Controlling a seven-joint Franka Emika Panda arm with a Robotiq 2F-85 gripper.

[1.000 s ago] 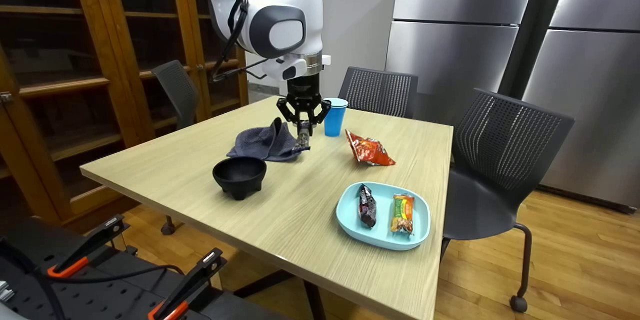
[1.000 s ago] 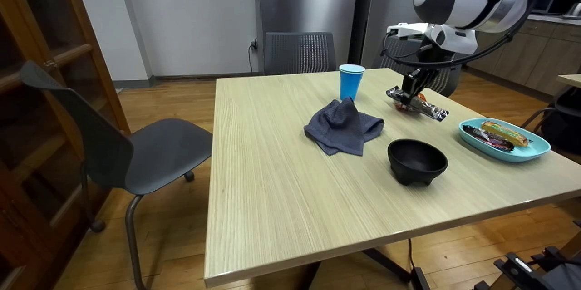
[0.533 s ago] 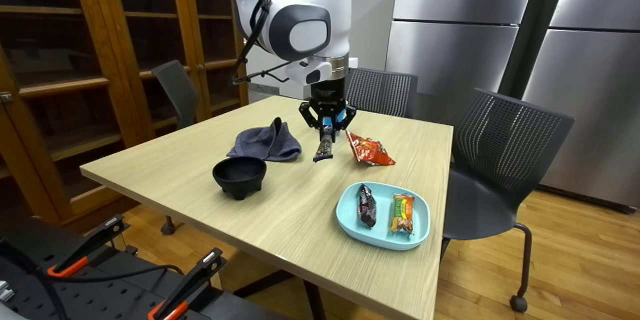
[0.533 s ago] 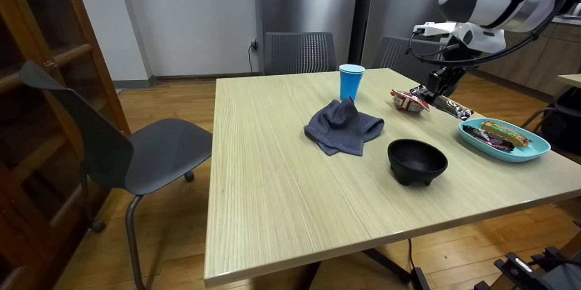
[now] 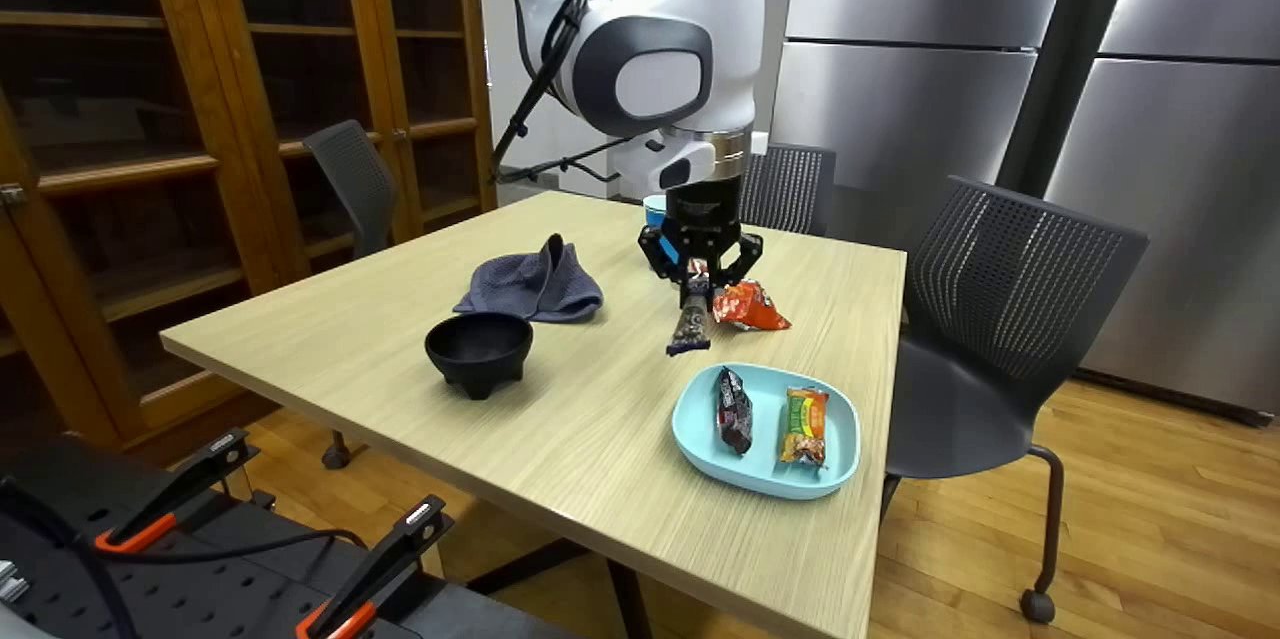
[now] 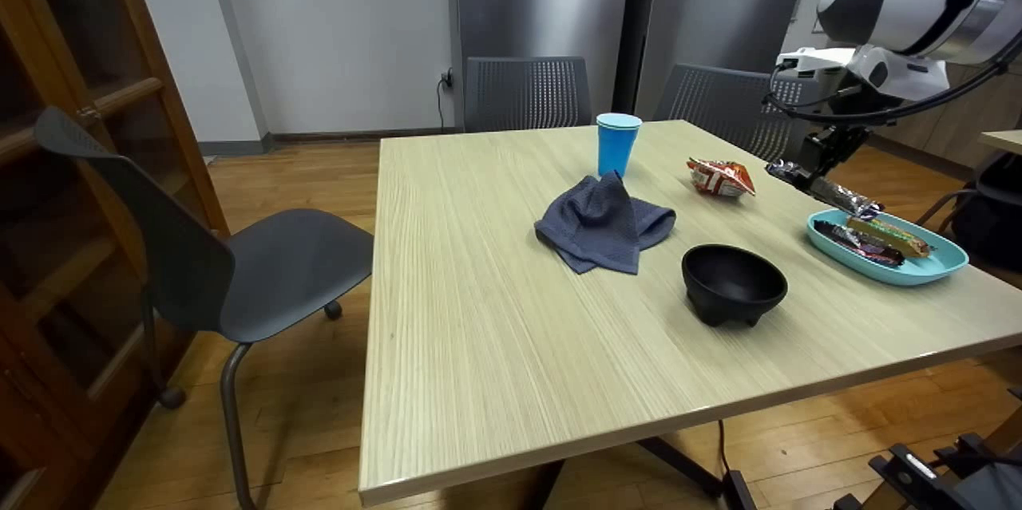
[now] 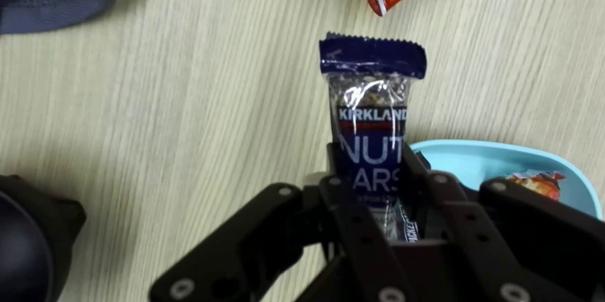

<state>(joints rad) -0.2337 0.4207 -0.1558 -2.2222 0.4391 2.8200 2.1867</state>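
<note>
Gripper (image 7: pixel 371 160) clamps nut bar (image 7: pixel 372 125) | sits nearer turquoise tray (image 5: pixel 766 429) than a second ago | carry seems to advance, bar aloft

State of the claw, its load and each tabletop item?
Claw: closed on nut bar
Nut bar: wrapped, held midair
Blue tray: upright, occupied
Dark snack: wrapped, in tray
Orange-green snack: wrapped, in tray
Red bag: wrinkled, seal unclear
Gray cloth: bunched
Black bowl: upright
Blue cup: upright
</note>
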